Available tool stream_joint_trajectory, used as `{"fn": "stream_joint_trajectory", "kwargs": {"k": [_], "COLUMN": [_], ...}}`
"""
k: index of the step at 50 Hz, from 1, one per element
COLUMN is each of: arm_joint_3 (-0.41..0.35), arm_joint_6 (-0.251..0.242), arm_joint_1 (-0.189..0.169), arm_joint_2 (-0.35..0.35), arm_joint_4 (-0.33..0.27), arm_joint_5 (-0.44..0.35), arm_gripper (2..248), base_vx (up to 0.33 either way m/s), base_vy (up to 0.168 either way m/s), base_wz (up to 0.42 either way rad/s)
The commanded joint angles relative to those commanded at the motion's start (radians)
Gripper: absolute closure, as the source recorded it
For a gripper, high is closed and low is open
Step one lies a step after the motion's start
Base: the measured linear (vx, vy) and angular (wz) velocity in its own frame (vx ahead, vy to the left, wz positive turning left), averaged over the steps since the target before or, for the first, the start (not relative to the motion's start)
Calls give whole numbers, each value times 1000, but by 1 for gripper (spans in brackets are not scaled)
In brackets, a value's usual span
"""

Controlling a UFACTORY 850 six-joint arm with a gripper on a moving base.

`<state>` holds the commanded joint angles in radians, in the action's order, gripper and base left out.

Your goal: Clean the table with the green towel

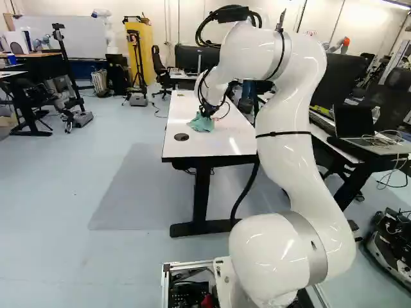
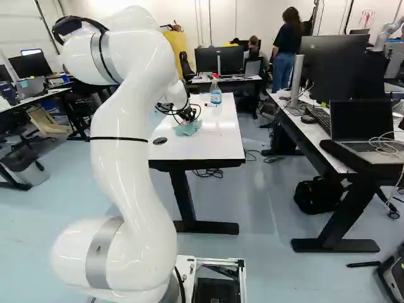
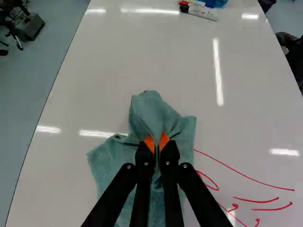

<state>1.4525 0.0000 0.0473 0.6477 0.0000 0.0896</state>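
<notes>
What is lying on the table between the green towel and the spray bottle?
Markers, one red-capped and one black-capped, lie there, near the bottle; the wrist view shows them beyond the towel.

The bench (image 3: 94,71) has a glossy, smooth white top that throws back bright streaks of light; its legs (image 1: 202,192) are matt black and look like painted metal. Toward its near edge, the green towel (image 3: 111,161) is soft-looking cloth, matt and creased. The end effector (image 2: 187,118) has matt black fingers (image 3: 145,157) and plain orange pads (image 3: 149,143), their material unclear. Toward the far edge, the spray bottle (image 2: 216,98) is see-through plastic and the markers (image 3: 202,12) are smooth plastic. The arm (image 1: 292,154) is glossy white, with bands (image 1: 314,242) of dull, metal-looking grey. The base frame (image 2: 221,261) looks like bare metal, and the floor (image 1: 64,192) is smooth with a faint sheen.
</notes>
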Motion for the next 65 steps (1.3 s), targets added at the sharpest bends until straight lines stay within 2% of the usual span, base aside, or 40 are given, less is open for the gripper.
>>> {"fn": "stream_joint_trajectory", "kwargs": {"k": [27,45,65], "arm_joint_3": [0,0,-10], "arm_joint_6": [0,0,0], "arm_joint_1": [0,-1,-43], "arm_joint_2": [0,0,-7], "arm_joint_4": [0,0,0], "arm_joint_5": [70,70,70], "arm_gripper": [219,219,219], "base_vx": [0,0,0], "base_vy": [0,0,0], "base_wz": [0,0,0]}}
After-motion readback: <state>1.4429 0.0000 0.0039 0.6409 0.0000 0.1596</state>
